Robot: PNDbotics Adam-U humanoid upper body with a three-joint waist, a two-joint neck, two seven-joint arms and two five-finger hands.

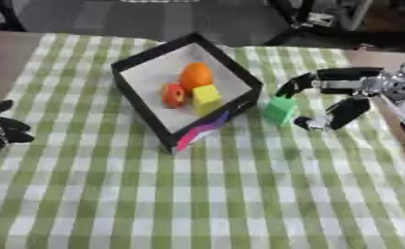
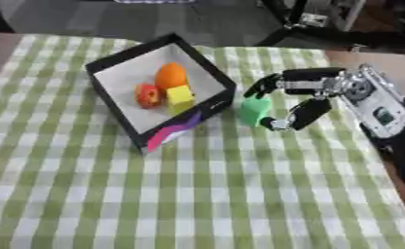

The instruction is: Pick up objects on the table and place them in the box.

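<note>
A black-walled box with a white inside stands at the table's back middle. It holds an orange ball, a red piece and a yellow cube. Just right of the box's right corner is a green block. My right hand comes in from the right, its fingers curled over the block's top and its thumb at the block's lower right side. I cannot tell whether the block rests on the cloth. My left hand lies open at the left edge.
A green and white checked cloth covers the table. Bare brown tabletop shows at the far left and far right. Dark frames and legs stand beyond the table's back edge.
</note>
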